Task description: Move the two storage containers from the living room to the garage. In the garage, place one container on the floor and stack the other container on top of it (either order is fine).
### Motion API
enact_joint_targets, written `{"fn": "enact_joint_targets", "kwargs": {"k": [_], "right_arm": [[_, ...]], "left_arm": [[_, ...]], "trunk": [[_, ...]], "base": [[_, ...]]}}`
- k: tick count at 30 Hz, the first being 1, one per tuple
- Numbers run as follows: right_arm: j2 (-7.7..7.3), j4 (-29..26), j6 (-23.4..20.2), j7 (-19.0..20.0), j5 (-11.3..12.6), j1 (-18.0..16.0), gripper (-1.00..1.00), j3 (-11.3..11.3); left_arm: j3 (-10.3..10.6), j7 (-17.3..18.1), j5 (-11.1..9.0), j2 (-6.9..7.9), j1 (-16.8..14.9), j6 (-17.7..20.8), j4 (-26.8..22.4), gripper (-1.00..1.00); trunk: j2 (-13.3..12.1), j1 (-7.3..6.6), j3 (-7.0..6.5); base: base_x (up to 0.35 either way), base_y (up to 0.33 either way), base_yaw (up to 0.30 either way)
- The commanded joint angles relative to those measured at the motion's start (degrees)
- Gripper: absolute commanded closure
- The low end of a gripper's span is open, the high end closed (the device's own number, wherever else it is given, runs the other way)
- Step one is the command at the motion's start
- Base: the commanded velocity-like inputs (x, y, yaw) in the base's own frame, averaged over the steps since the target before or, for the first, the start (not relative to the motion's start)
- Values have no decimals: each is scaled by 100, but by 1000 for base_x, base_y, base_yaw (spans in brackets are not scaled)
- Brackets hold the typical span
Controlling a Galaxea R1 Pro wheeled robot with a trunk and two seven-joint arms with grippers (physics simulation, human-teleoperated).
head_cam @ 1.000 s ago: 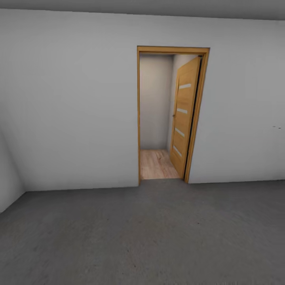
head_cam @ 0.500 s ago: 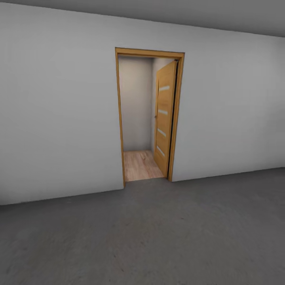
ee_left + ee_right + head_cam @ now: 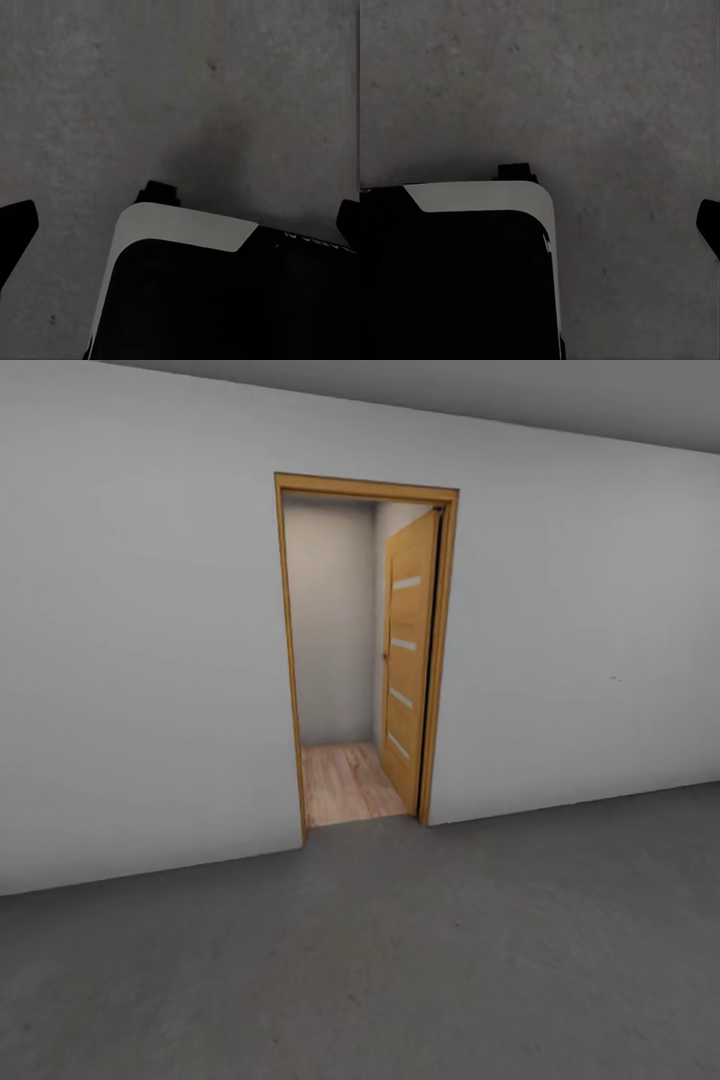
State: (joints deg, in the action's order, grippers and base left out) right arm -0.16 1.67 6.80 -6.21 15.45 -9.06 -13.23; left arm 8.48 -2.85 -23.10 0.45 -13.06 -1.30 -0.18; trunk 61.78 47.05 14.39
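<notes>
View swung right since earlier; open wood-framed doorway [image 3: 350, 660] now dead ahead across dark grey concrete floor [image 3: 400, 960]; containers unseen, both grippers' grip indeterminable.

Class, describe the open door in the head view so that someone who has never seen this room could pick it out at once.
Start from the plain light grey wall above the dark grey concrete floor; its one opening is a wood-framed doorway. The door is swung inward along the opening's right side, over light wood-plank flooring. It is honey-coloured wood with four short pale horizontal strips.
</notes>
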Motion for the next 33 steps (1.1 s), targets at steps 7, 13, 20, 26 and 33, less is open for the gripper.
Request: {"fn": "enact_joint_targets", "kwargs": {"k": [7,13,20,26,33], "right_arm": [[3,18,53,-6,48,-8,-100,-47],[20,8,72,-11,22,-8,-100,-43],[70,-15,79,-11,11,-8,-100,-27],[65,-17,72,-8,31,-8,-100,-28],[64,-17,76,-10,16,-8,-100,-44]], "left_arm": [[49,-14,-51,-1,-3,-26,1,-100],[51,-14,-54,2,-3,-46,1,-100],[56,-14,-54,-6,-3,-50,1,-100],[56,-14,-54,-7,-3,-46,1,-100],[57,-14,-50,-15,-3,-52,1,-100]], "trunk": [[4,4,7],[4,4,7],[4,4,7],[4,4,7],[4,4,7]], "base": [[323,0,-1],[323,0,0],[324,0,0],[324,0,0],[324,0,0]]}}
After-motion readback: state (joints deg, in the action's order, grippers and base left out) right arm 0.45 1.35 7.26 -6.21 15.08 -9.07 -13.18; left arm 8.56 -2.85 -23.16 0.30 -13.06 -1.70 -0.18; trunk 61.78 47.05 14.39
